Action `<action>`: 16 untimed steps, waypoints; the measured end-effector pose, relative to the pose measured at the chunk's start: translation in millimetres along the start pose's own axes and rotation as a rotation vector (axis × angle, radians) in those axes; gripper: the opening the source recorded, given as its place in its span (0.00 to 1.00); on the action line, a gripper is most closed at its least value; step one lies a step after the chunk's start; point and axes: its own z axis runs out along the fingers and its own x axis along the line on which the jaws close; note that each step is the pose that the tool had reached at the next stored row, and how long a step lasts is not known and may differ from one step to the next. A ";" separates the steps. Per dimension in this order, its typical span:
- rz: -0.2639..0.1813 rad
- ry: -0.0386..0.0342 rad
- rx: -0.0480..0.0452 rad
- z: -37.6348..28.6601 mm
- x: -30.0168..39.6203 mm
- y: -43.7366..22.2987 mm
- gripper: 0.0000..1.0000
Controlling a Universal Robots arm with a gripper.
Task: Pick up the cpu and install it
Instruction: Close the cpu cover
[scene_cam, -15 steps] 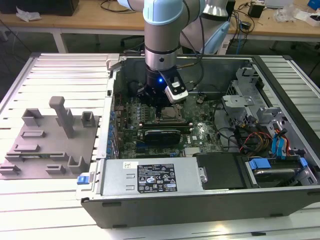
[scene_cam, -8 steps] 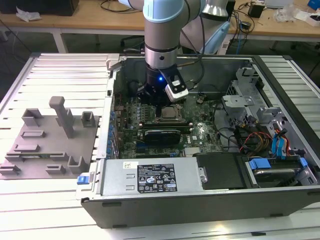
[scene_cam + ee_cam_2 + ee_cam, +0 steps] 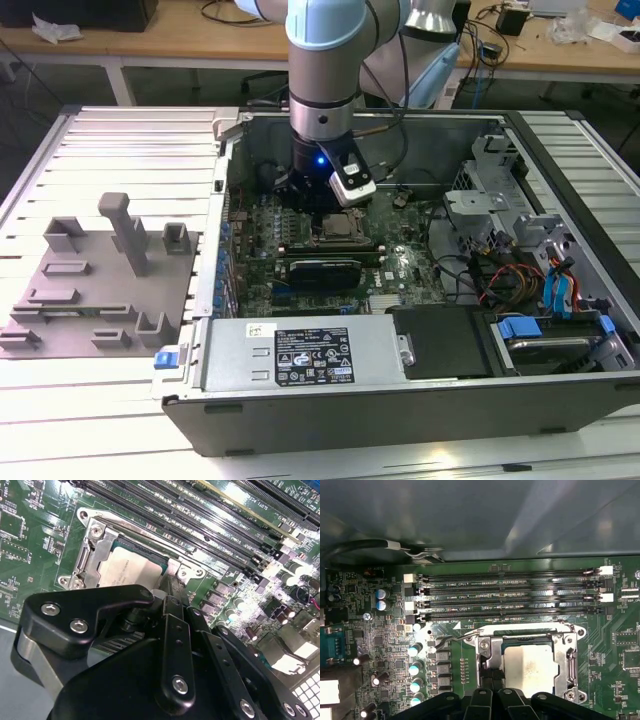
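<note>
One cpu [image 3: 131, 566] in socket [image 3: 94, 542], partly hidden by end effector [image 3: 167, 592], grip shut and empty

This is a robotics lab or electronics workshop. A robot arm [image 3: 322, 70] stands over an open computer case [image 3: 400, 415], which lies on a slatted metal table [image 3: 90, 420]. Near the table's edge on the exterior view's left sits a grey fixture tray [image 3: 70, 290] with moulded holders. Beyond the table's far edge run wooden workbenches [image 3: 180, 40] strewn with cables [image 3: 235, 12] and small electronic parts. In both wrist views a green motherboard [image 3: 620, 645] with rows of memory slots [image 3: 510, 597] lies bare.
</note>
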 end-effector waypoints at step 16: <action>0.000 -0.0008 -0.0064 -0.2 0.3 5.2 0.11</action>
